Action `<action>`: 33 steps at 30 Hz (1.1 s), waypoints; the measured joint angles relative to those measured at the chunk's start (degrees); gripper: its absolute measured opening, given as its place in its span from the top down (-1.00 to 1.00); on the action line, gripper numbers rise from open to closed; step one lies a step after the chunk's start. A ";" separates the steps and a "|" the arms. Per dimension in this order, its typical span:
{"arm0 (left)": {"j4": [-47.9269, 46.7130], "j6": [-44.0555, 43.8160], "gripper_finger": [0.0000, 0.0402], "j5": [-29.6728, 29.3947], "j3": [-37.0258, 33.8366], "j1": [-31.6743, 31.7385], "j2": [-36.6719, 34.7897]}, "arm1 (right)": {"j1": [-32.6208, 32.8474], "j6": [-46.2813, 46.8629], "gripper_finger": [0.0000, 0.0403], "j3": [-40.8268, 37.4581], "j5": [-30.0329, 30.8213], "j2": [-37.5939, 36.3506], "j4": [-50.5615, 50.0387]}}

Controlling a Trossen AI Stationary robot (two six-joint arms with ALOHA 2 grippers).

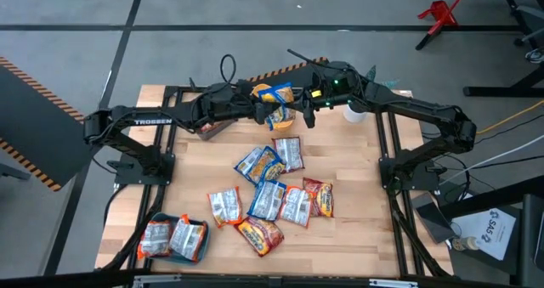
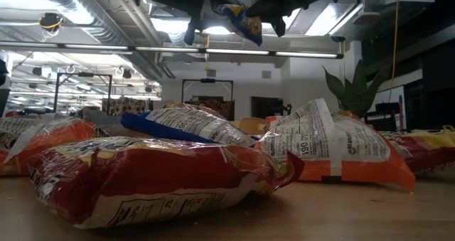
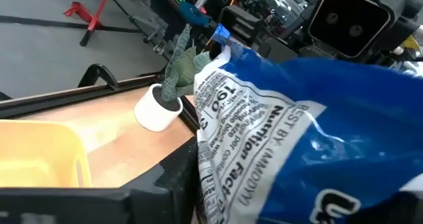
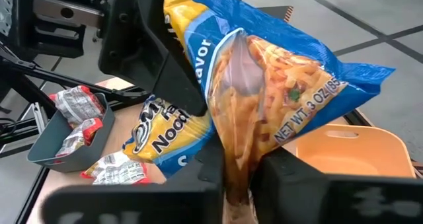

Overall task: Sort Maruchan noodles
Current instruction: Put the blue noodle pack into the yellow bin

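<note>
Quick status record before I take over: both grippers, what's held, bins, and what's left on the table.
left gripper: jaws closing on blue-yellow packet, raised at the table's far edge
right gripper: jaws shut on same packet
blue-yellow packet: between both arms, above yellow bin
yellow bin: looks empty
grey bin: two silver-white packets inside
loose packets: about eight, mid-table, unsorted

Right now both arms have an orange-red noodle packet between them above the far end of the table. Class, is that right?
Wrong colour. The packet between the left gripper and right gripper is blue and yellow, as the right wrist view shows; the rest stands.
</note>
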 joint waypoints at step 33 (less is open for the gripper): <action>0.28 -25.10 0.28 -23.17 -0.02 2.03 14.17 | -7.52 -1.05 0.05 0.00 4.68 -10.99 -5.74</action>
